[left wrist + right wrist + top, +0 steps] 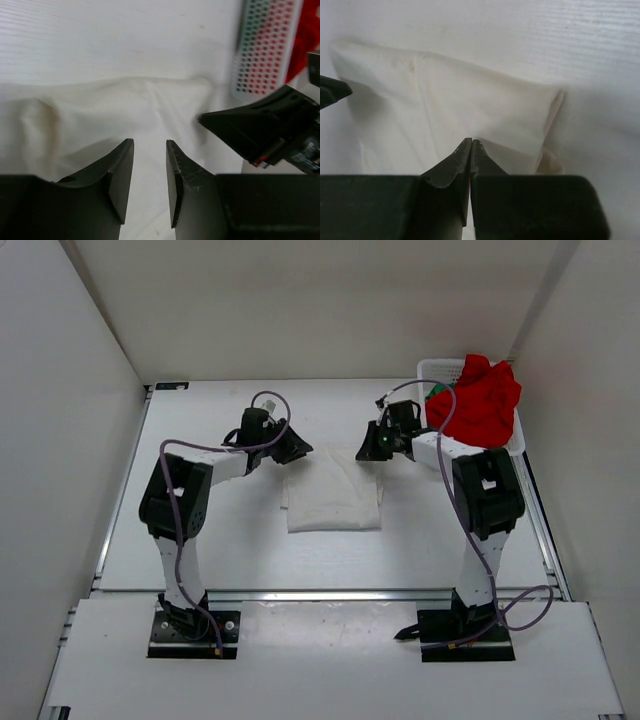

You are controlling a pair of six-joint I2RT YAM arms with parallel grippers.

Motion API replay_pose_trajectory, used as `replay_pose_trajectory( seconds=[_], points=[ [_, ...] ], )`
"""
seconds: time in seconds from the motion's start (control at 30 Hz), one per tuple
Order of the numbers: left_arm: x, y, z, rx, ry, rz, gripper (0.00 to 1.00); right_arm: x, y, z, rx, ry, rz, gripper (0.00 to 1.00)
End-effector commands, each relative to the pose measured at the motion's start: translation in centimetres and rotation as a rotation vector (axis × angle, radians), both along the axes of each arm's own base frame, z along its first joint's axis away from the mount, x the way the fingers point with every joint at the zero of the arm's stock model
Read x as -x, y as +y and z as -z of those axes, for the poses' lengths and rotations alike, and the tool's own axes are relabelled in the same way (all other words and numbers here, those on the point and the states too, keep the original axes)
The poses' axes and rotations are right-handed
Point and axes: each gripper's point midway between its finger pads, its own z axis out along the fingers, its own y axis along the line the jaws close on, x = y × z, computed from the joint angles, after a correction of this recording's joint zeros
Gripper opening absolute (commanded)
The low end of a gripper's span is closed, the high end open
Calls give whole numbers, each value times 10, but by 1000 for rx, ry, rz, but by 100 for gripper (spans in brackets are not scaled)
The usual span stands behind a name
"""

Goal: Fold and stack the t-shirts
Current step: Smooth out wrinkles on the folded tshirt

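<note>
- L gripper (150,145) nearest in its wrist cam: we saw the jaws part-open w/ a narrow gap, over the far edge of the cream t-shirt (100,115).
- R gripper (471,142): tips pressed together, over the same shirt's other far corner.
- Shirt lay folded flat mid-table, betw. both arms.
- Top cam showed the red t-shirt (478,400) heaped on the basket (440,368) far right; R wrist cam didn't.

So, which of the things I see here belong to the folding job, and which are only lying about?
Part of the job:
- cream-white t-shirt, flat on the table between the arms
- red t-shirt, heaped at the far right
- green t-shirt, a little showing beside the red one

Only lying about:
- white mesh basket, under the red heap
</note>
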Motion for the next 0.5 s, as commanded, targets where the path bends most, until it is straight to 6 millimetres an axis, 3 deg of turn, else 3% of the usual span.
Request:
replay_pose_trajectory(
  seconds=[0.0,0.03,0.13,0.23,0.33,0.4,0.47],
  points=[
    [-17,23,32,-38,87,-37,42,-30,-9,7,32,-15,49,0],
    [-22,31,42,-53,104,-55,42,-31,-15,20,53,5,65,0],
    [-27,49,60,-85,126,-87,42,-28,-26,32,75,18,104,0],
    [-24,61,64,-48,139,-121,42,-29,-34,44,106,41,124,0],
    [-22,64,56,-39,122,-128,42,-30,-40,48,138,47,130,1],
    [-24,61,35,11,79,-124,47,-32,-41,40,130,46,128,0],
    [-18,66,12,28,32,-135,54,-38,-35,20,130,1,123,0]
  ],
)
